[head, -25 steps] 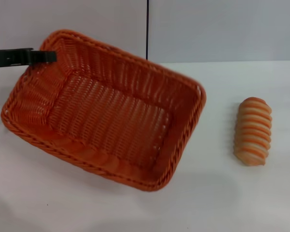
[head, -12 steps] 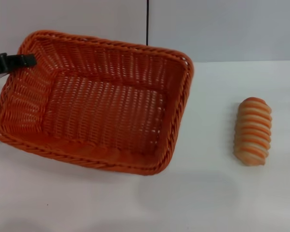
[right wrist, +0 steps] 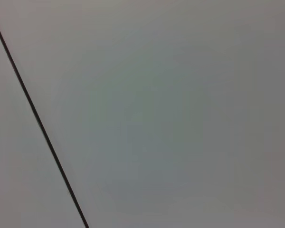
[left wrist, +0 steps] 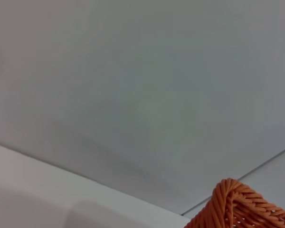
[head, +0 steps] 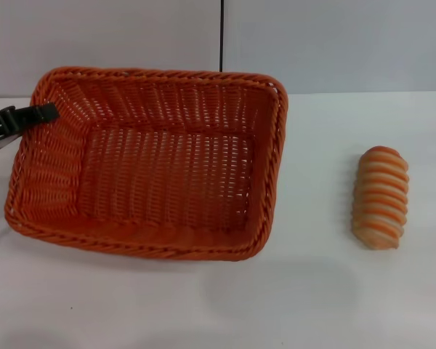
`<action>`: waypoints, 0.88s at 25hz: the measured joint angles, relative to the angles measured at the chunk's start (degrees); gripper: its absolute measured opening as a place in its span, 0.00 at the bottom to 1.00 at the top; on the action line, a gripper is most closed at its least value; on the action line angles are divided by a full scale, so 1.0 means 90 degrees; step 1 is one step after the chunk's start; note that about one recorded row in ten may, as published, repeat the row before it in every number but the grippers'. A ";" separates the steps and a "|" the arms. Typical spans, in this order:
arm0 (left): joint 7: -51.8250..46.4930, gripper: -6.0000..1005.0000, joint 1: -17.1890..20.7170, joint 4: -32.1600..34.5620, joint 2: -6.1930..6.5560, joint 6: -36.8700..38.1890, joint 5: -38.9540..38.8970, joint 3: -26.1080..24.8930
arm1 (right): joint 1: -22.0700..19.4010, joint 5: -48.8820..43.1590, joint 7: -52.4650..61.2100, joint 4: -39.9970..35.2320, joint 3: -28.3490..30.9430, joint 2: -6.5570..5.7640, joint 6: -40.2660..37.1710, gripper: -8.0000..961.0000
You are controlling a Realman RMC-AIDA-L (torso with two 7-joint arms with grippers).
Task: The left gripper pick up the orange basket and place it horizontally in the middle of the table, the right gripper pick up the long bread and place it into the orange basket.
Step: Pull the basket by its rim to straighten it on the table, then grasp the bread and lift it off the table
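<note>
The orange basket (head: 275, 156) is held tilted over the white table (head: 312, 291), left of centre, with its long side across the view and nothing inside. My left gripper (head: 43, 114) reaches in from the left edge and is shut on the basket's far-left rim. A corner of that braided rim (left wrist: 242, 206) shows in the left wrist view. The long bread (head: 380, 196), tan-orange with pale stripes, lies on the table well to the right of the basket. My right gripper is out of view.
A grey wall with a dark vertical seam (head: 221, 43) rises behind the table. The right wrist view shows only that wall and the seam (right wrist: 38, 123). Bare tabletop lies between basket and bread and along the front.
The basket has swung to lengthwise across the table, still tilted and partly raised. My left gripper moved down and left with it. The bread has not moved.
</note>
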 joint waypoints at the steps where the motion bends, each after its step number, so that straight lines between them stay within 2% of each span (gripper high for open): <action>1: 0.0048 0.20 0.0025 -0.0024 0.0001 -0.0010 -0.0055 0.0010 | 0.0002 0.0000 0.0000 0.0000 -0.0010 -0.0002 0.0000 0.66; 7: 0.0296 0.20 0.0158 -0.0179 -0.0003 -0.0035 -0.0211 0.0026 | 0.0010 0.0000 0.0001 -0.0003 -0.0124 -0.0018 0.0000 0.66; 16: 0.0492 0.21 0.0126 -0.0448 0.0047 0.0016 -0.0383 0.0033 | 0.0014 0.0000 0.0008 -0.0003 -0.0293 -0.0043 0.0023 0.66; 22: 0.0645 0.37 0.0120 -0.0424 0.0070 0.0100 -0.0387 -0.0134 | -0.0020 0.0000 0.0042 -0.0003 -0.0301 -0.0044 0.0078 0.66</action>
